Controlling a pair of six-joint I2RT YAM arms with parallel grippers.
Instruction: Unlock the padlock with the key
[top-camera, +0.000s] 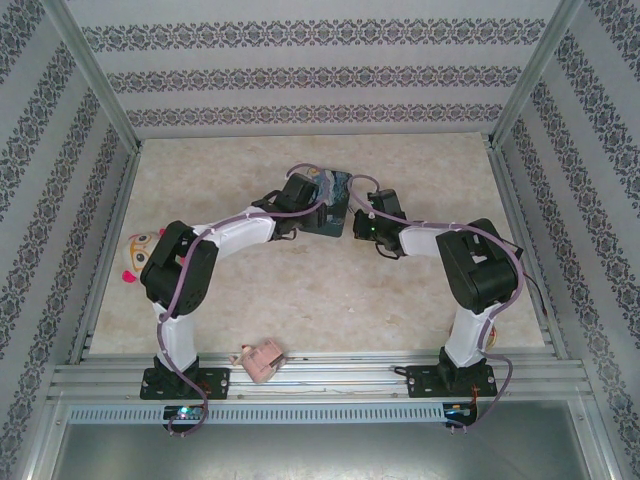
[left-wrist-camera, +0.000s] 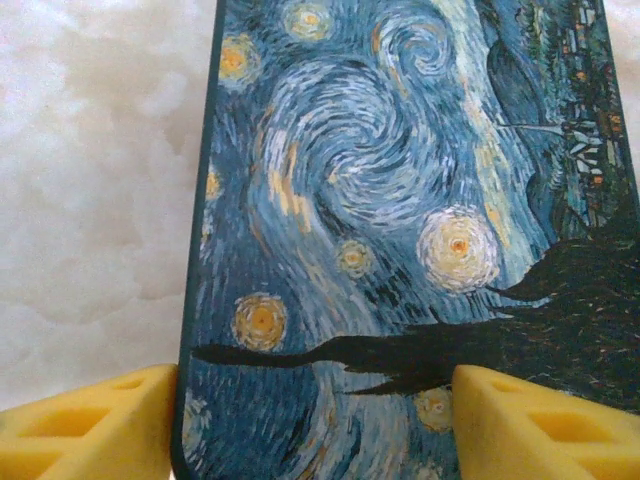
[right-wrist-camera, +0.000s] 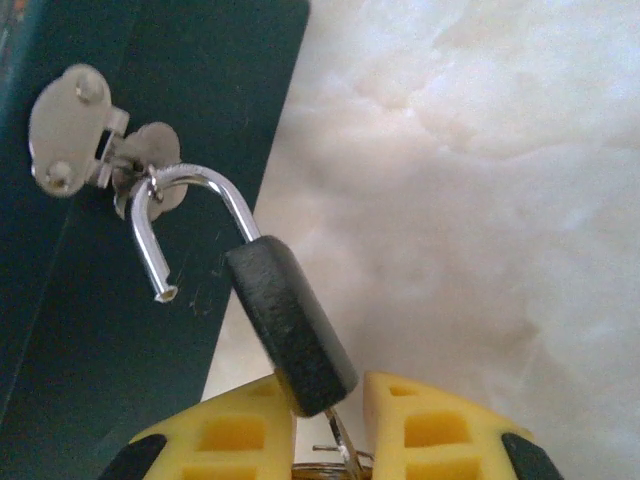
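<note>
Counting what I'm seeing: one padlock (right-wrist-camera: 292, 330), one key (right-wrist-camera: 338, 445) (just a sliver showing), one blue painted tin (left-wrist-camera: 380, 200), one silvery hasp (right-wrist-camera: 75, 130), one plush doll (top-camera: 138, 250), one pink object (top-camera: 260, 360). Grippers I'm running: two — left gripper (left-wrist-camera: 312, 385), right gripper (right-wrist-camera: 328, 390).

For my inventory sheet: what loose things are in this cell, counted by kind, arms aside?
painted tin: 1
padlock: 1
key: 1
toy figure: 1
pink object: 1
Total: 5
</note>
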